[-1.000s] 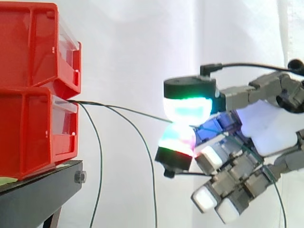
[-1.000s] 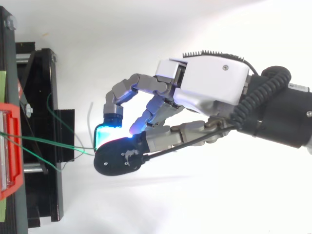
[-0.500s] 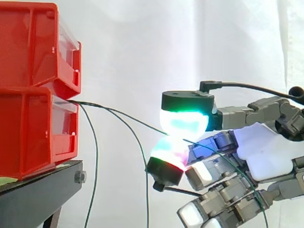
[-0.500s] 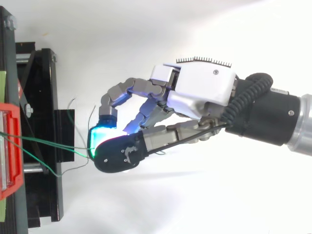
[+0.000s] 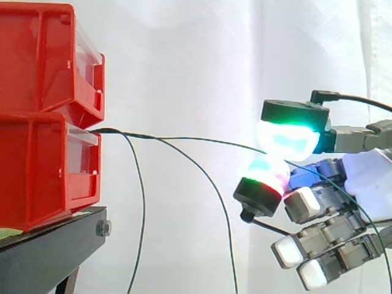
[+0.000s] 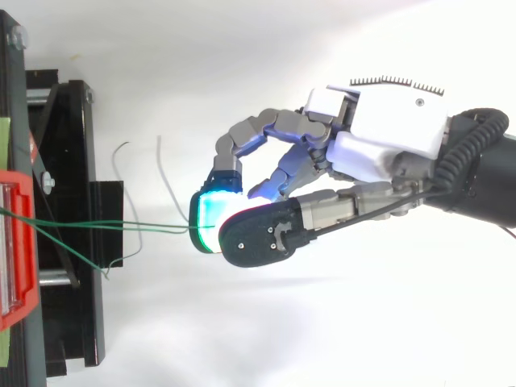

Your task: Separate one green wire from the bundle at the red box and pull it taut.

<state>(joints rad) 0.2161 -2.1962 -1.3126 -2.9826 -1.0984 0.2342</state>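
We see the robot's jointed hand [image 5: 370, 180] pinching one thin green wire [image 5: 202, 140] between glowing pads [image 5: 286, 138], well clear of the stacked red plastic box [image 5: 37, 171] it runs from. Light, limp and likely slippery, we judge, it wants a firm pinch out along its length; its sister strands [image 5: 143, 202] hang slack.

**Colours on my feed**

I see red bins [image 5: 37, 116] with clear fronts, a black stand [image 5: 55, 248], a thin green wire [image 5: 202, 141], a white curtain [image 5: 184, 61], and a white-and-grey hand [image 6: 387, 141] whose fingers [image 5: 288, 138] glow cyan-green and magenta-red
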